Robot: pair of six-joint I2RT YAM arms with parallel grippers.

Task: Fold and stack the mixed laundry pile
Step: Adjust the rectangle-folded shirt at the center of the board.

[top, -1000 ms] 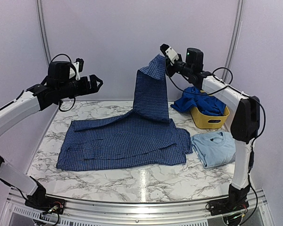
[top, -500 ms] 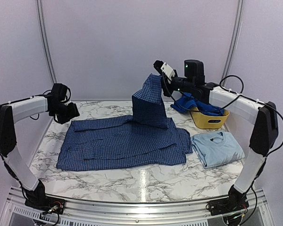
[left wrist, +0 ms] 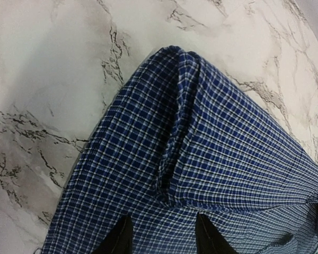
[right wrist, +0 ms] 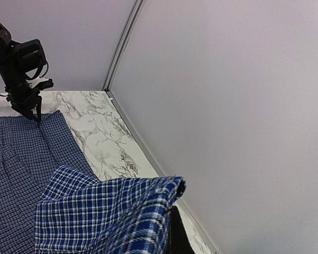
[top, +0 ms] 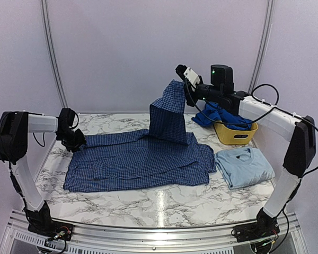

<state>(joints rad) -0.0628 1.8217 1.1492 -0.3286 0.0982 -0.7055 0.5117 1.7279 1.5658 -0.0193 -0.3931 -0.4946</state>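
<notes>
A: Arms, quick?
B: Both alike. L arm (top: 41,123) & R arm (top: 265,114): white tube links, black joint blocks, black bases (top: 42,225).
A: Cables?
B: Thin black loops (top: 265,84) along each. R wrist cam box (top: 221,79) is black w/ green LED (top: 214,69), white clip (top: 191,75) in front.
A: Fingers?
B: L fingers (left wrist: 118,239) dark, tapered.

Navy-and-white check shirt (right wrist: 95,211) fold bunched in foreground over dark finger (right wrist: 176,236); left gripper (right wrist: 34,114) tips on far shirt corner; marble table (right wrist: 103,138).
</notes>
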